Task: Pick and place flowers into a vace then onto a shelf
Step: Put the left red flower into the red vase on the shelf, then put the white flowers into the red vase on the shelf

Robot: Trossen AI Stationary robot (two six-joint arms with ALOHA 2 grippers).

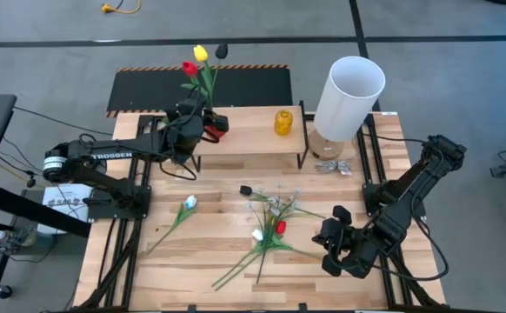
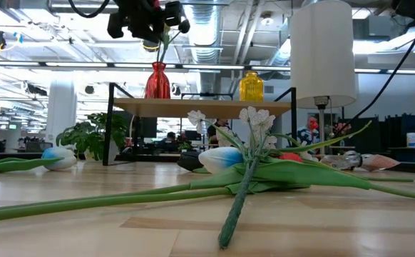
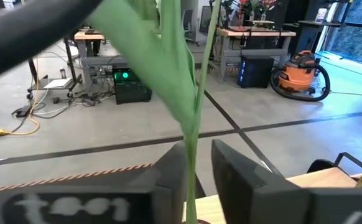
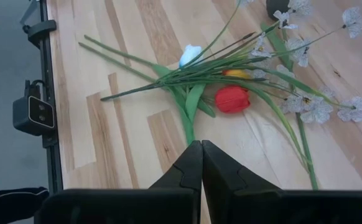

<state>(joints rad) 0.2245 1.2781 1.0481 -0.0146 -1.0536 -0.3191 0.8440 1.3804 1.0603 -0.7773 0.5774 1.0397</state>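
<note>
A red vase [image 2: 157,81] stands on the left part of the shelf [image 1: 253,143], with a yellow vase [image 1: 283,122] beside it. A yellow tulip [image 1: 200,53] and a red tulip [image 1: 189,68] rise from the red vase on green stems [image 3: 193,93]. My left gripper [image 3: 199,155] is open above the vase, one finger on each side of the stems. More flowers [image 1: 275,228] lie in a heap on the table. My right gripper [image 4: 201,146] hangs shut over the table beside that heap, holding nothing. My left gripper comes at the stems about level from the table's left, above the red vase's mouth. A stem [image 3: 191,171] lies along the inner side of one finger [image 3: 168,180]; a gap shows between it and the other finger [image 3: 237,177]. The stems stand upright in the vase.
A tall white lamp [image 1: 349,94] stands at the shelf's right end. A single white-blue tulip [image 1: 188,203] and a black tulip head [image 1: 246,189] lie on the table in front of the shelf. A black mat [image 1: 149,87] lies behind the shelf.
</note>
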